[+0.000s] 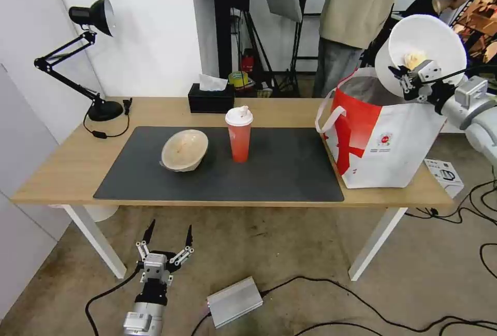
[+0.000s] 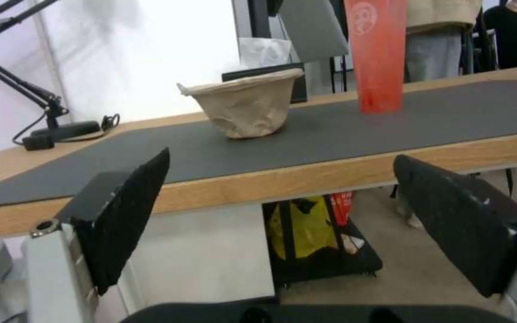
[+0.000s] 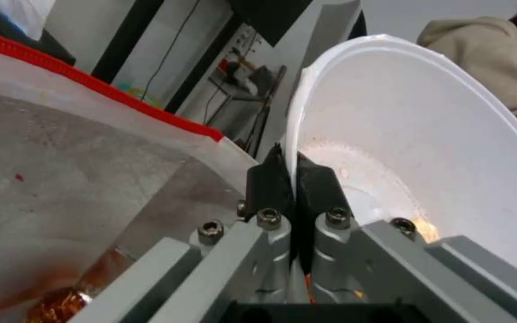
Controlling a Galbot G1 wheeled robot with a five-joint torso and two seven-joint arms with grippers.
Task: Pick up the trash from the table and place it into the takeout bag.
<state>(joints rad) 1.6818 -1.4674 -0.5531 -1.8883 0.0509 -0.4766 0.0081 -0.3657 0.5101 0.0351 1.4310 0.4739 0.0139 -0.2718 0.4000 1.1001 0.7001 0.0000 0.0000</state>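
My right gripper (image 1: 405, 78) is shut on the rim of the large white bowl (image 1: 427, 46), holding it tilted above the open red-and-white takeout bag (image 1: 380, 136) at the table's right end. Its black fingers (image 3: 270, 179) pinch the white bowl (image 3: 438, 134) wall, with the bag's foil lining (image 3: 61, 179) below. A beige bowl (image 1: 184, 149) and a red cup with a white lid (image 1: 239, 134) stand on the dark mat (image 1: 269, 175). My left gripper (image 1: 169, 237) hangs open below the table's front edge, facing the beige bowl (image 2: 243, 107) and the red cup (image 2: 378, 54).
A black desk lamp (image 1: 85, 51) stands at the table's back left and a black tissue box (image 1: 210, 99) at the back middle. A silver box (image 1: 234, 301) and cables lie on the floor. People stand behind the table.
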